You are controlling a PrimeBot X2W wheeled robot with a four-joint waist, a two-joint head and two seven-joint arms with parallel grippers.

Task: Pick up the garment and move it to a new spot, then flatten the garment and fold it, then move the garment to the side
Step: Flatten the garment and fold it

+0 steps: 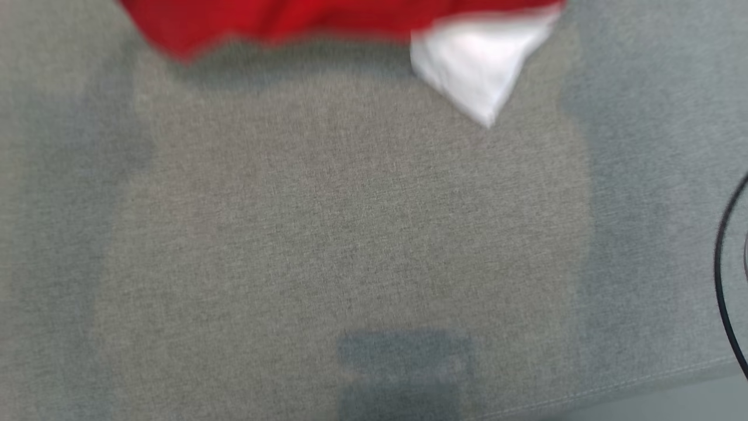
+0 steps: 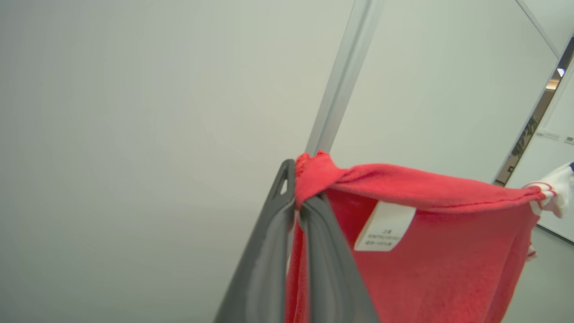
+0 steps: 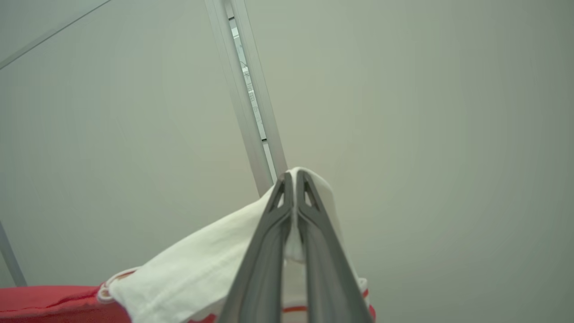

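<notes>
Garment [image 2: 430, 273] label [image 2: 384, 225]: print illegible

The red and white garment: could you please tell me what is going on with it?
The robot holds the red and white fabric garment up, spread between its two arms. The left gripper is shut on a bunched red edge near the white care label; the right gripper is shut on the white section. Below lies the grey fabric surface.
</notes>
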